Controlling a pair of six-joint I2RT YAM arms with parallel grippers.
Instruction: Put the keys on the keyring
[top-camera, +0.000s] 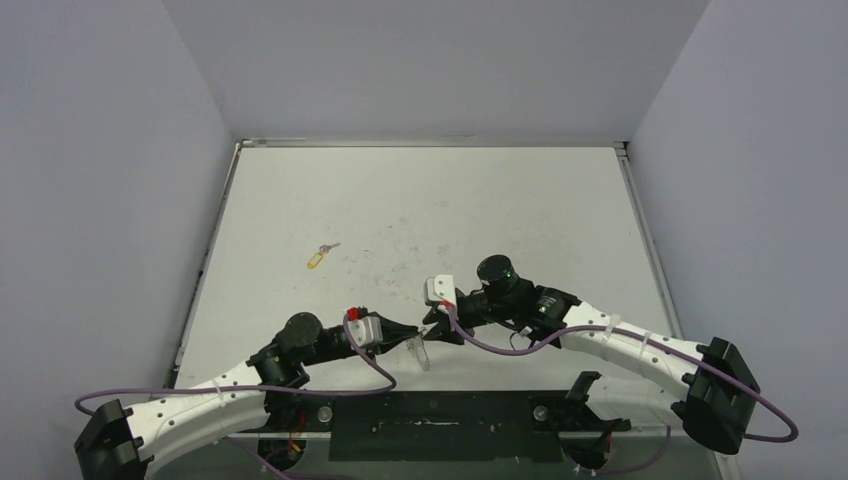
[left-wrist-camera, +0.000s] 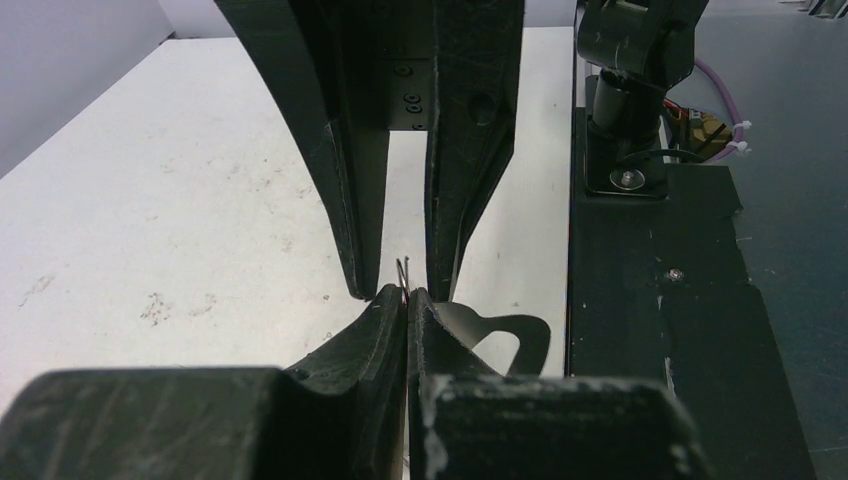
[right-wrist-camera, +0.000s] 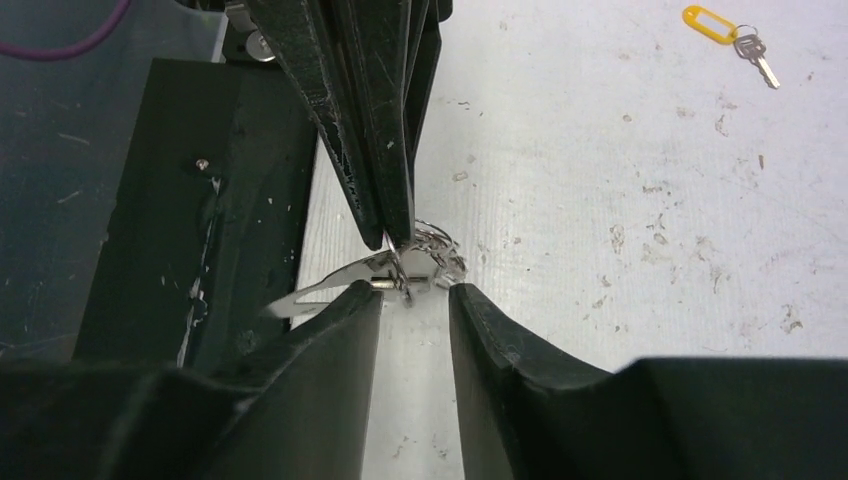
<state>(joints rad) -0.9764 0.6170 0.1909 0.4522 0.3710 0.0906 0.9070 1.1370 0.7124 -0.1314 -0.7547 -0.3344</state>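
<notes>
The left tool (left-wrist-camera: 405, 298) is reaching in from the left with its jaws pressed together, pinching a thin wire ring of the keyring (right-wrist-camera: 325, 285). The keyring is hanging well above the worktop (top-camera: 450, 200) close to the middle of its near edge, its flat silver loop pointing toward the black base plate (right-wrist-camera: 150, 200) along that edge. Its short chain of small rings (right-wrist-camera: 440, 250) is bunching just beside the left tool's tips.

The right tool (right-wrist-camera: 415, 295) is meeting it head-on from the right with its jaws spread. One finger is lying right against the keyring's small barrel and the other is standing apart from it.

A silver key (right-wrist-camera: 757, 58) with a yellow tag (right-wrist-camera: 709, 19) is lying flat toward the left edge of the worktop, about midway between the near and far edges and well apart from both tools.
</notes>
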